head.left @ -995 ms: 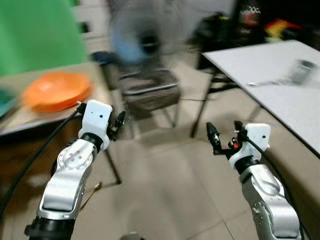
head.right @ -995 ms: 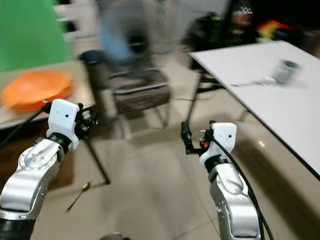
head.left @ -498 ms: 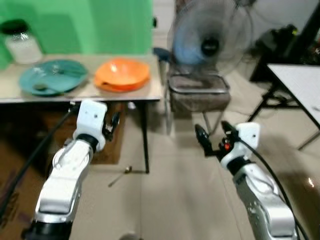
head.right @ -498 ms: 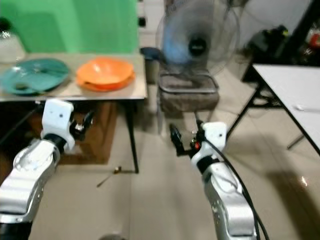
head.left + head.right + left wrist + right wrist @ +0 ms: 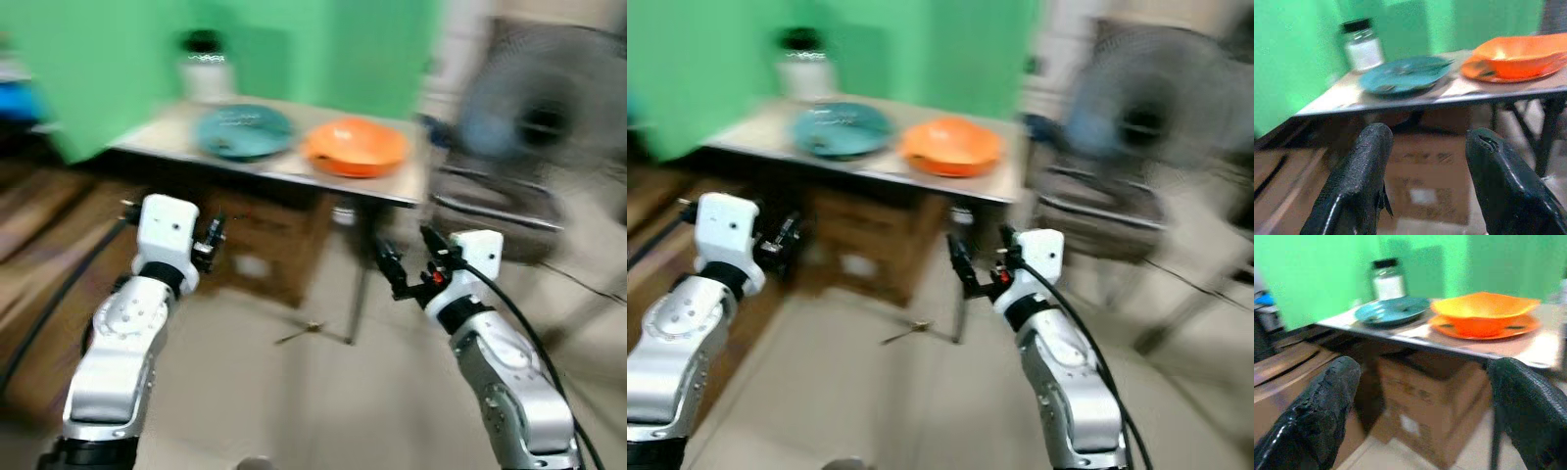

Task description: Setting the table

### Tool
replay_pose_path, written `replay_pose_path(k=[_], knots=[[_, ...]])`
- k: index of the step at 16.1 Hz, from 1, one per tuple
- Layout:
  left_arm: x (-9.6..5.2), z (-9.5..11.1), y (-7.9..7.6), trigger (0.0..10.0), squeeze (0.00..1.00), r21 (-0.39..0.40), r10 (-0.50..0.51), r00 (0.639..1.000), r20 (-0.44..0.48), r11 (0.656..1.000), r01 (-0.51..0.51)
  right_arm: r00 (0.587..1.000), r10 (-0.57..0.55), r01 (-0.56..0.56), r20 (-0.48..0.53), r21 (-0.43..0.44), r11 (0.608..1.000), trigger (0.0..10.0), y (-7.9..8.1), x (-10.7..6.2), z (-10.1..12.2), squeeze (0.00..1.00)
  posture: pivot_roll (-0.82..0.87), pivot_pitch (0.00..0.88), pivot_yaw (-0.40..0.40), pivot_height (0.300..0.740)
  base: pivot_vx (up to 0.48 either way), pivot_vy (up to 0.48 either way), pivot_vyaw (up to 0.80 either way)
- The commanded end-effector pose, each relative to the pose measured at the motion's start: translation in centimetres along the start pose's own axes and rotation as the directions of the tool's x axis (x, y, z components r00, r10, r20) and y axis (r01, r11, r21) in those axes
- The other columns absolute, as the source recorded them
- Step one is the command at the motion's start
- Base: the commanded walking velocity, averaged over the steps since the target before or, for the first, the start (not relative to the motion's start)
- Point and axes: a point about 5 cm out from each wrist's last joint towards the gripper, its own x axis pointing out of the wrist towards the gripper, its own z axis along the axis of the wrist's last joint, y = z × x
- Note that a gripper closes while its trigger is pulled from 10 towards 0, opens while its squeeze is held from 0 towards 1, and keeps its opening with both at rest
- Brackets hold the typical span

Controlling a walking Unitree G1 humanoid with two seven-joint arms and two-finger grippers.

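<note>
Left eye view shows a surface point(image 5: 294, 168) with a teal plate point(image 5: 243, 130), an orange bowl point(image 5: 357, 147) and a jar point(image 5: 204, 65). Both the left gripper point(image 5: 1425, 147) and right gripper point(image 5: 1422, 382) are held up, well apart from it, fingers spread and holding nothing.

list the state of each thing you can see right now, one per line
left gripper: open, empty, held in the air short of the table
right gripper: open, empty, held in the air
teal plate: flat on the table, beside the orange bowl
orange bowl: upright, on an orange plate
jar: upright, black lid on
cardboard box: under the table, shut
spoon: lying on the floor
fan: too blurred to tell
</note>
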Motion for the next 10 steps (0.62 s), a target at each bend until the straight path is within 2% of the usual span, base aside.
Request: replay_pose_path(k=[1,2,3,4,10], knots=[[0.0,0.3,-0.2,10.0,0.1,-0.005,-0.009,1.0,0.007,1.0,0.01,1.0,-0.014,0.014,-0.011,0.005,1.0,10.0,-0.2,0.1,-0.1,0.0,0.06,0.0,-0.029,0.74,0.251,0.0,0.78],[0.1,0.4,-0.1,10.0,0.71,-0.009,-0.008,1.0,0.009,1.0,0.008,1.0,-0.028,0.028,-0.012,-0.007,1.0,10.0,-0.3,0.1,-0.1,0.0,0.06,0.0,-0.028,0.74,0.319,0.0,0.6],[0.1,0.4,-0.1,10.0,0.96,-0.012,-0.008,1.0,0.009,1.0,0.008,0.999,-0.034,0.034,-0.012,-0.011,0.999,10.0,-0.4,0.2,-0.1,0.0,0.06,0.0,-0.028,0.74,0.341,0.0,0.0],[0.1,0.4,0.1,10.0,1.0,-0.013,-0.002,1.0,0.009,1.0,0.002,0.998,-0.056,0.056,-0.007,0.006,0.998,10.0,-0.7,0.3,-0.1,0.0,0.06,0.0,-0.027,0.74,0.352,0.0,0.0],[0.2,0.3,0.1,10.0,1.0,0.007,-0.007,1.0,0.002,1.0,0.007,0.986,-0.169,0.169,-0.005,0.036,0.985,10.0,-1.8,0.1,-0.2,0.0,0.05,0.0,-0.019,0.74,0.354,0.0,0.0]])
